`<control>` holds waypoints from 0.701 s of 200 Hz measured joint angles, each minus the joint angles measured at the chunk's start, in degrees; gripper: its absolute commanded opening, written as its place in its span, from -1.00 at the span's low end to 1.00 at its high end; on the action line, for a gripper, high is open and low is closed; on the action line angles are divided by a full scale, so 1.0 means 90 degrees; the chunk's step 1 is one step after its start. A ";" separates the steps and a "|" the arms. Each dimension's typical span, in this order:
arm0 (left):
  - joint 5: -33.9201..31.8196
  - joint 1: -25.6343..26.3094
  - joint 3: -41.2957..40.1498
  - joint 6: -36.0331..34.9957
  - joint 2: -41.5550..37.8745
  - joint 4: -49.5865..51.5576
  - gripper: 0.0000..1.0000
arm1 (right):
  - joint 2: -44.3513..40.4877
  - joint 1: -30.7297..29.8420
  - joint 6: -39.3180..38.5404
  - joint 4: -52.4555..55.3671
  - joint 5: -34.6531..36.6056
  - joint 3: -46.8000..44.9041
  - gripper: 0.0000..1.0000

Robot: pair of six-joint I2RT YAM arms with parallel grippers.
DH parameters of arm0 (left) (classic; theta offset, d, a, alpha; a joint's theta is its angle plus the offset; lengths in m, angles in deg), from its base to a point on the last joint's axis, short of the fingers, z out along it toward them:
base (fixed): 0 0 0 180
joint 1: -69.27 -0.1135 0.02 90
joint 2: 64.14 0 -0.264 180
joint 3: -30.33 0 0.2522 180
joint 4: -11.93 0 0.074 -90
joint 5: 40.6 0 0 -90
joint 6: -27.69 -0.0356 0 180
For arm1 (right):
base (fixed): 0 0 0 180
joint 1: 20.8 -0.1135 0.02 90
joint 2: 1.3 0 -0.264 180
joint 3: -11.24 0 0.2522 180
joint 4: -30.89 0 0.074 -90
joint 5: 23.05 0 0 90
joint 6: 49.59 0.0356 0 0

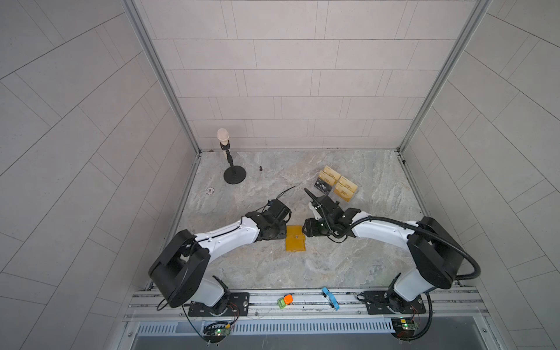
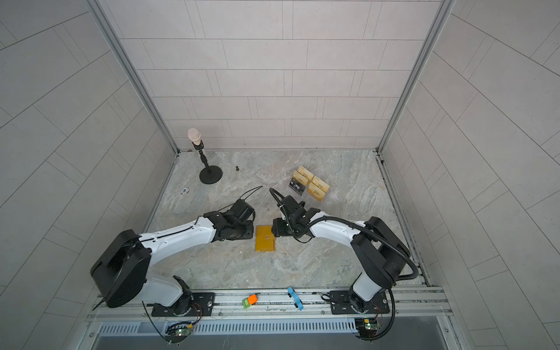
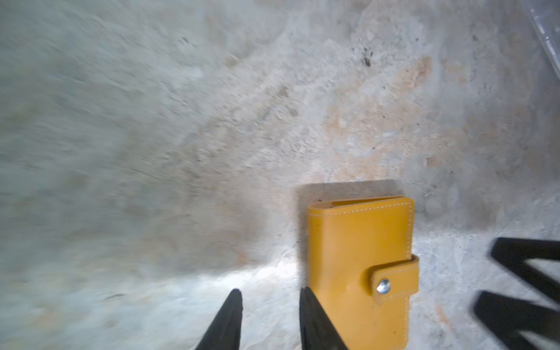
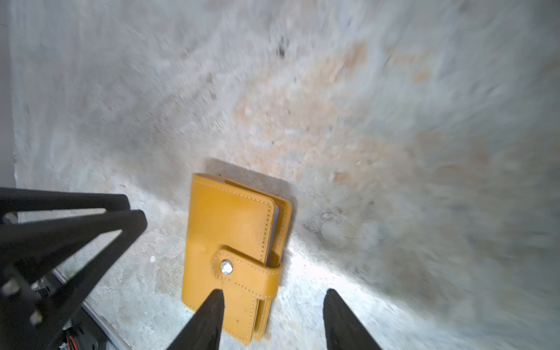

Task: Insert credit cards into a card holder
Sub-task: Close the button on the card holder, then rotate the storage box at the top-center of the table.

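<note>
Wallet point(image 1: 296, 238): is lying flat and closed on the table point(image 1: 303, 272), midway between the two claws. We are reading this as a central spot that either arm can reach.

Tab point(image 4: 242, 272): is wrapping round the wallet's open edge with the snap point(image 4: 226, 267) fastened. It is holding the covers shut, so we are seeing no sleeve beyond a thin grey-blue sliver in the right wrist view.

Left claw point(image 3: 270, 290): jaws are standing apart and gripping nothing. One finger point(image 3: 312, 318) is sitting just beside the wallet's spine edge. We are judging this as a bracing post, so the wallet does not slide when the tab is pulled.

Right claw point(image 4: 273, 291): jaws are standing apart and gripping nothing. One finger point(image 4: 209, 315) is hanging over the cover near the tab, the other over bare table. We are taking it to be lining up on the tab side because the snap must come undone from there.

Vip card point(image 1: 322, 185): is standing propped among the gold cards point(image 1: 339, 181) at the far right of the table, well apart from the wallet. Neither claw is holding it.

Stage, as we are judging it: the wallet is not yet opened and no card is inserted.

Risk: the wallet is light and flat, so it may skid or lift whole rather than unsnap.
</note>
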 measured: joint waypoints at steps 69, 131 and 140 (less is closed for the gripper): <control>-0.0083 -0.0695 0.1367 -0.0901 -0.0488 0.0537 0.01 | -0.0714 0.1928 -0.1273 0.1367 0.1069 0.1146 0.07; 0.0376 -0.0695 0.1324 -0.0959 -0.0238 0.0495 0.01 | -0.0044 0.3094 -0.1872 0.1921 0.1581 0.1392 0.10; 0.0418 -0.0695 0.1302 -0.0962 -0.0223 0.0466 0.01 | 0.0214 0.3135 -0.1909 0.1936 0.1581 0.1540 0.10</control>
